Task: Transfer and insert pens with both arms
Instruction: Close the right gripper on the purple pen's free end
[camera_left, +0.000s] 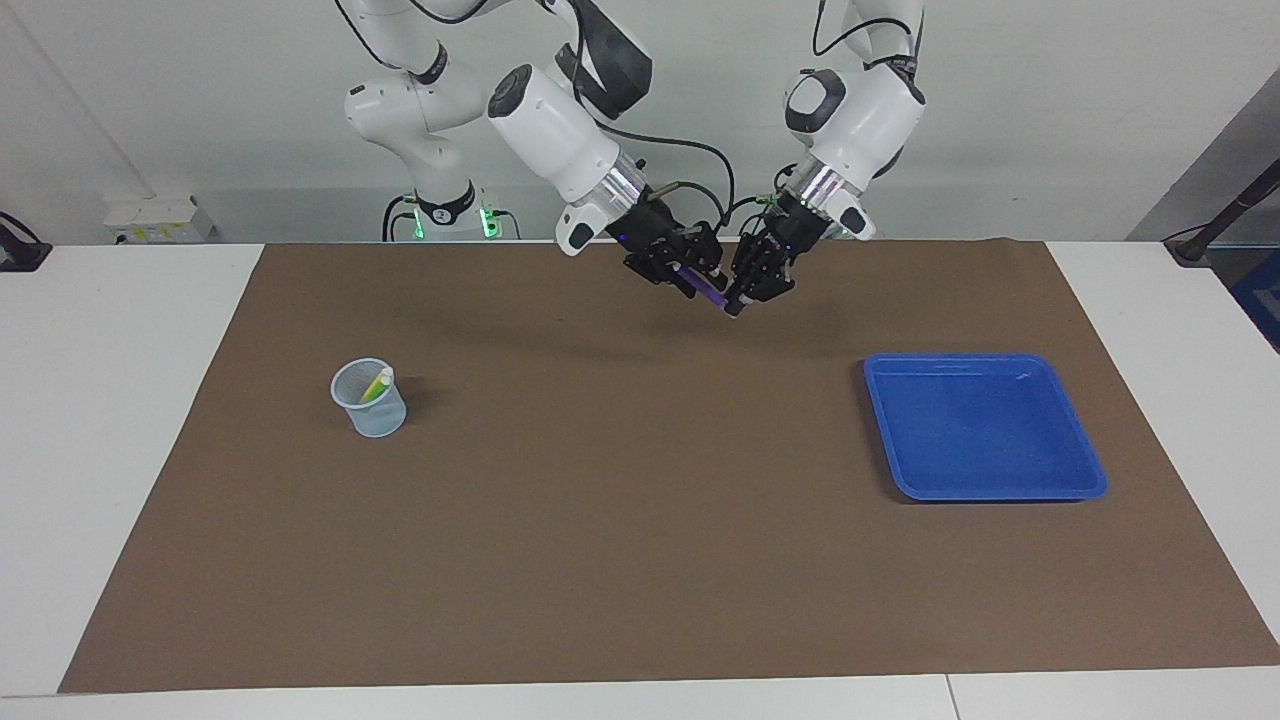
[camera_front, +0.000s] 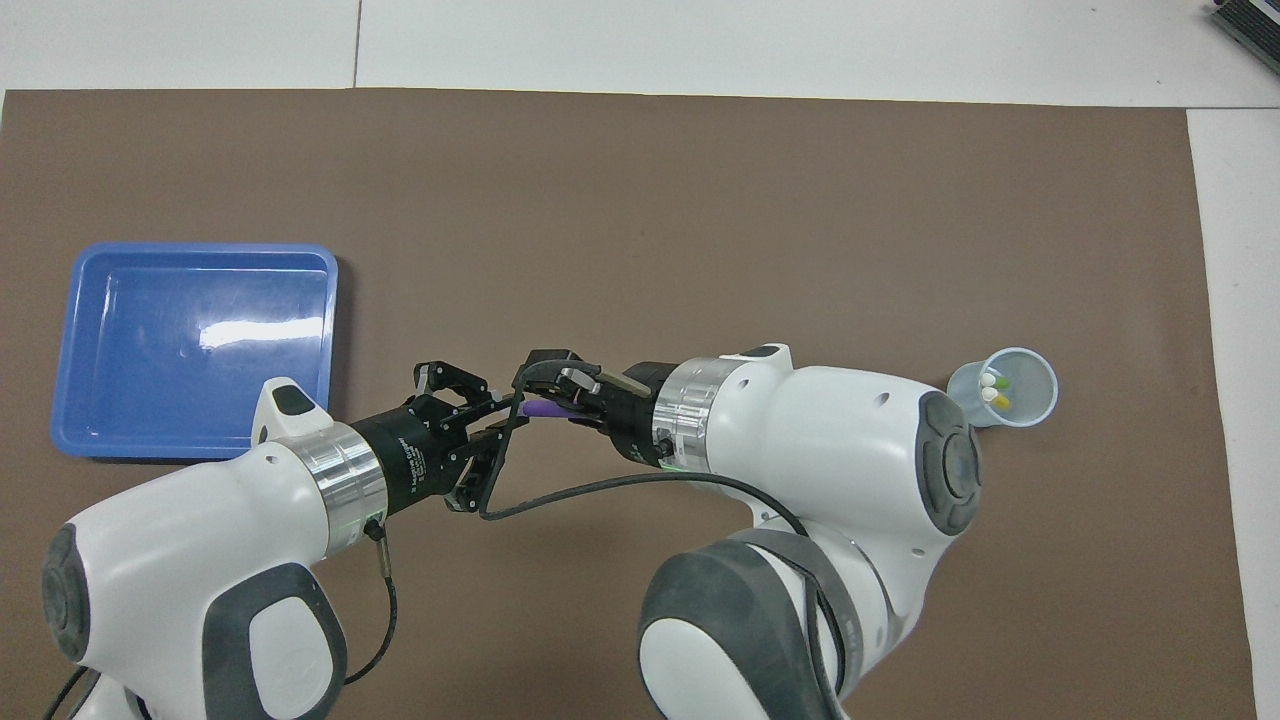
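The purple pen (camera_left: 711, 293) (camera_front: 543, 408) hangs tilted in the air over the brown mat, between the two grippers. My left gripper (camera_left: 738, 301) (camera_front: 500, 413) is shut on one end of it. My right gripper (camera_left: 690, 272) (camera_front: 566, 400) has its fingers closing around the other end, and the pen's pale tip is hidden inside them. The yellow pen (camera_left: 377, 385) (camera_front: 1001, 402) and the green pen (camera_front: 1001, 383) stand in a translucent cup (camera_left: 372, 412) (camera_front: 1030, 400) toward the right arm's end of the table.
An empty blue tray (camera_left: 985, 425) (camera_front: 200, 340) lies on the mat toward the left arm's end. The brown mat (camera_left: 640, 520) covers most of the white table.
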